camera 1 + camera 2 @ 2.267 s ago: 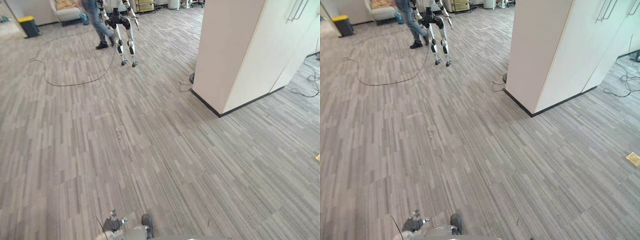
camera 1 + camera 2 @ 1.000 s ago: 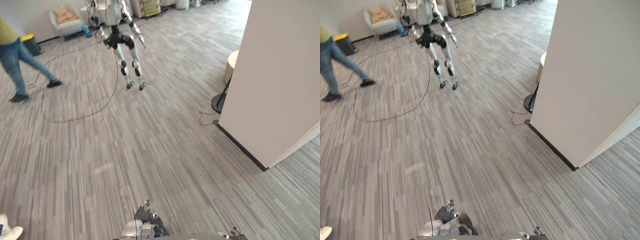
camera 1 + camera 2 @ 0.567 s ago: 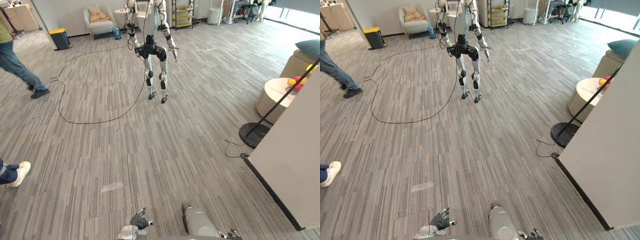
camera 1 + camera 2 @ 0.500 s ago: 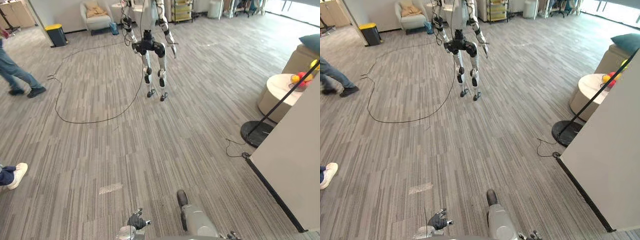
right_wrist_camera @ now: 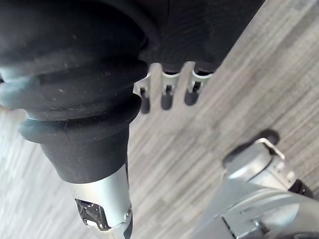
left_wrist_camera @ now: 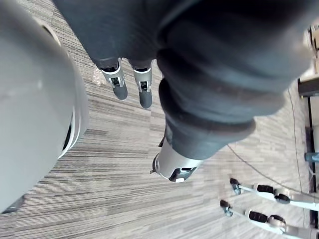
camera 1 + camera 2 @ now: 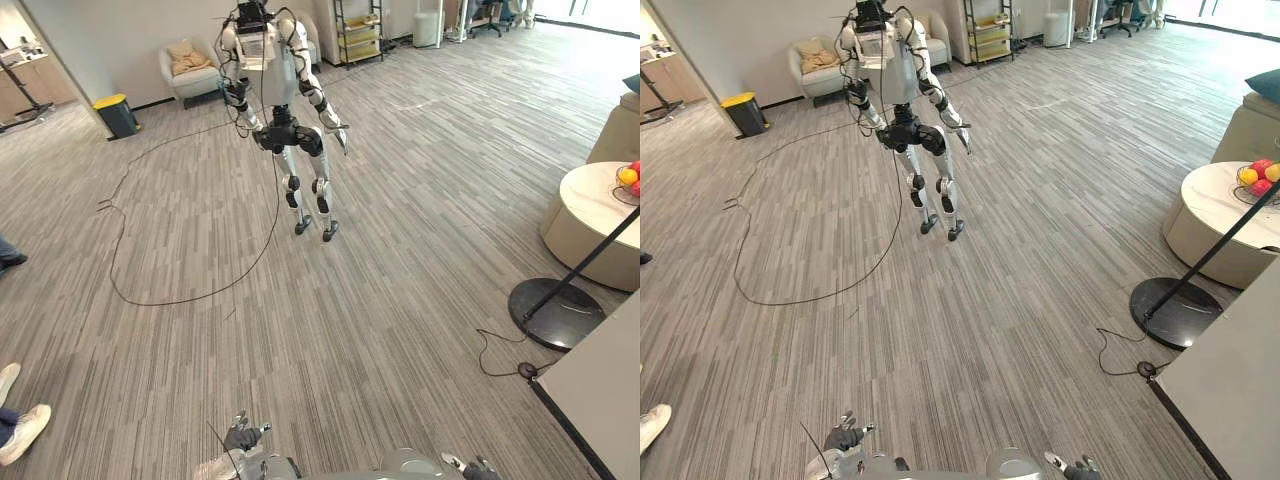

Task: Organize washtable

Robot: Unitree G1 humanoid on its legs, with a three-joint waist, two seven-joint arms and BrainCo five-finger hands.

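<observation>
I could not tell where the washtable stood. The left hand (image 7: 243, 437) and right hand (image 7: 472, 466) hung over the carpet (image 7: 400, 300), fingers relaxed and straight, holding nothing. The eye views showed another robot (image 7: 281, 105) whole, the left wrist view just its legs and feet. Half a second earlier the camera had pointed lower, with the round table (image 7: 590, 205) partly cut off.
</observation>
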